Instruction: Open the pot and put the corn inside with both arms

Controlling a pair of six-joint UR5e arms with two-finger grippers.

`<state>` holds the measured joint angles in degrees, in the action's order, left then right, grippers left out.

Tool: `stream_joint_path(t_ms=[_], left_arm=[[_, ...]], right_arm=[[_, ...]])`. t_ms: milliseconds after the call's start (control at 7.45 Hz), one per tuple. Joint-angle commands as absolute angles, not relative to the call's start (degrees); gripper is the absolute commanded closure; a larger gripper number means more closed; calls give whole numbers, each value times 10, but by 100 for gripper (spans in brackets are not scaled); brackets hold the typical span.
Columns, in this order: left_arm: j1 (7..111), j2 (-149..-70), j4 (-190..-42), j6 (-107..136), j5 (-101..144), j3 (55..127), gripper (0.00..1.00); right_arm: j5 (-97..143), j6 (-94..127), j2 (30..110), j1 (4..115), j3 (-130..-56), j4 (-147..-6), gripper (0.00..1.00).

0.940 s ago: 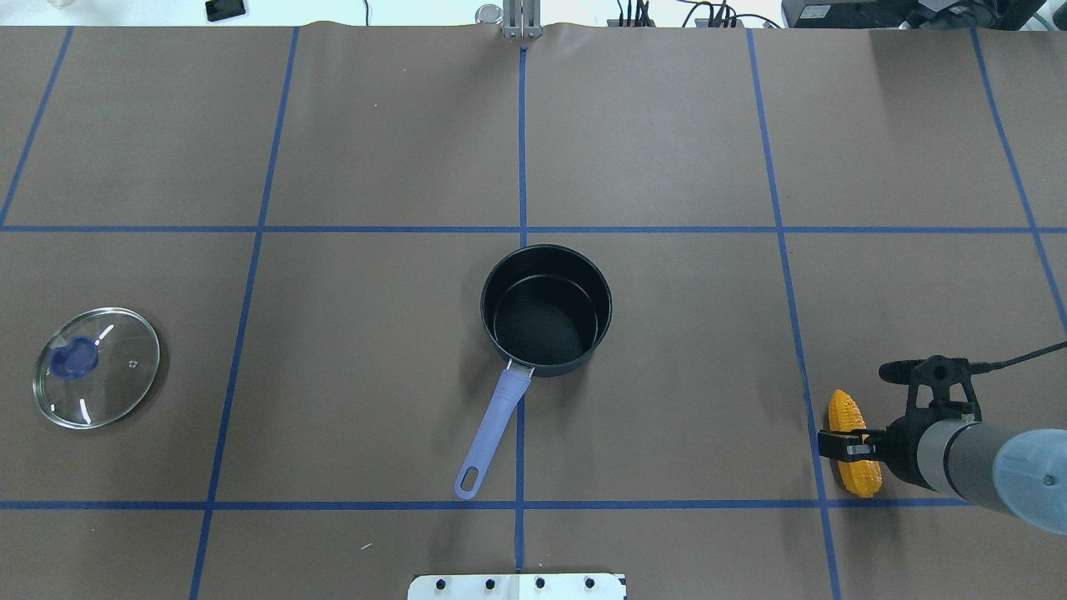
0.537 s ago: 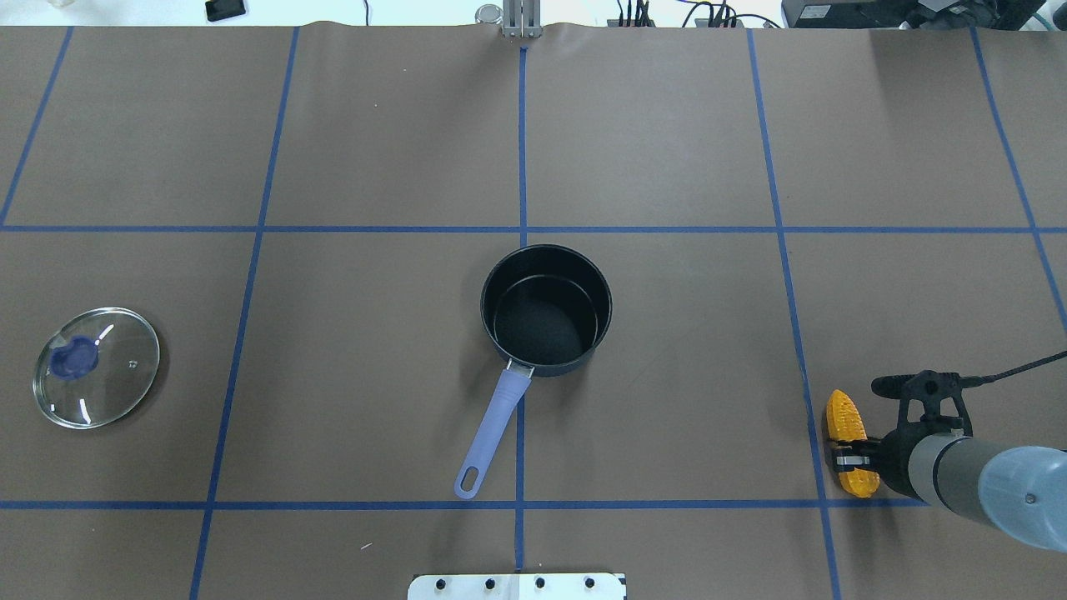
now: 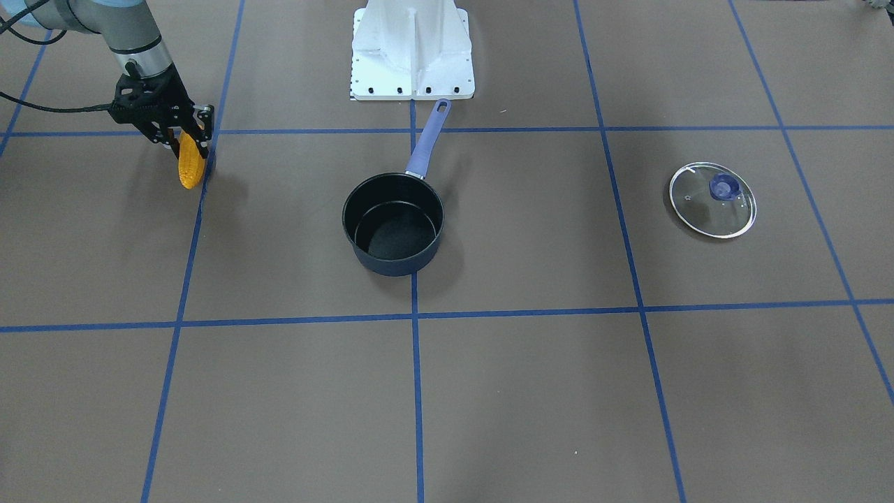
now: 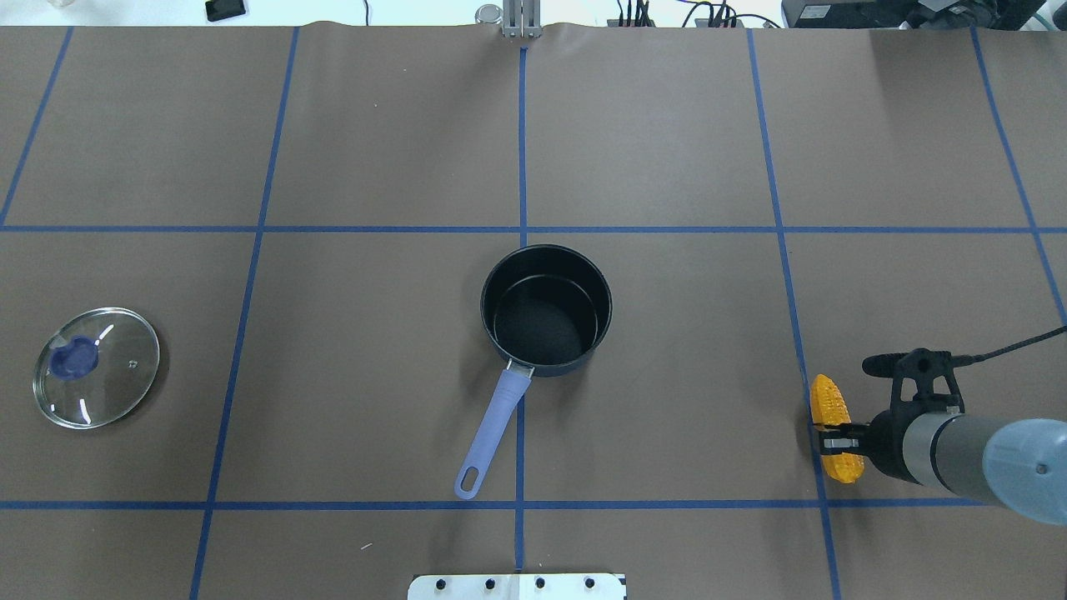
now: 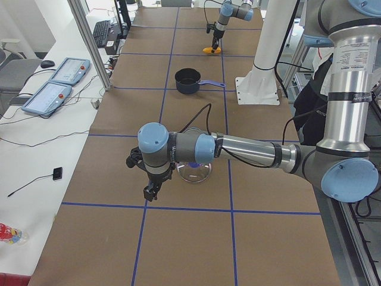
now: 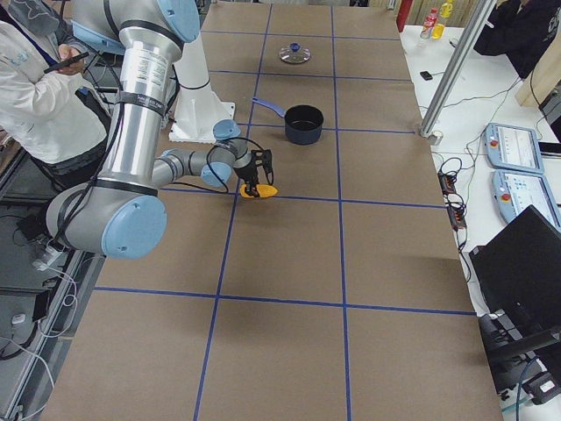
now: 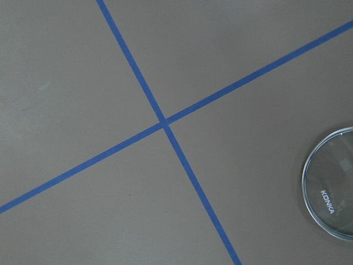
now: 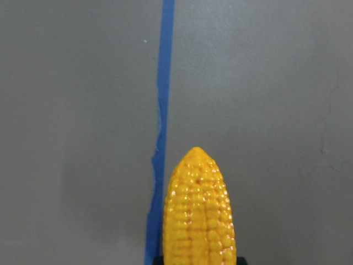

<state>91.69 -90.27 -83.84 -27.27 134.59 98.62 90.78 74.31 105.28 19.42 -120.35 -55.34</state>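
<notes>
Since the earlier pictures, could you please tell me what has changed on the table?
The right pincer, shut on the corn, has moved it slightly toward the pot. The pot and the glass lid stayed where they were.

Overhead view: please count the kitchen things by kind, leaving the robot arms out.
pot: 1
glass lid: 1
corn: 1
Total: 3
</notes>
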Motion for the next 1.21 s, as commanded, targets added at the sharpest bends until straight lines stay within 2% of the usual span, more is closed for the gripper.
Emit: stream_joint_path(t_ms=[0,268,403,671,1074], left_arm=[[917,-898,-838,-274,1346,986,1],[916,-899,-838,-272,1343,981,1],[916,-899,-835,-259,1341,981,1],[916,-884,-840,-68,1347,987,1],[916,-876,-853,-2,1343,992,1]], right_arm=[[972,700,928,263,-1191,-607,100],[968,694,662,278,-1146,-869,100],[968,701,601,276,-1139,-926,100],[968,713,564,275,-1125,-931,100],[959,782,416,266,-942,-940,100]])
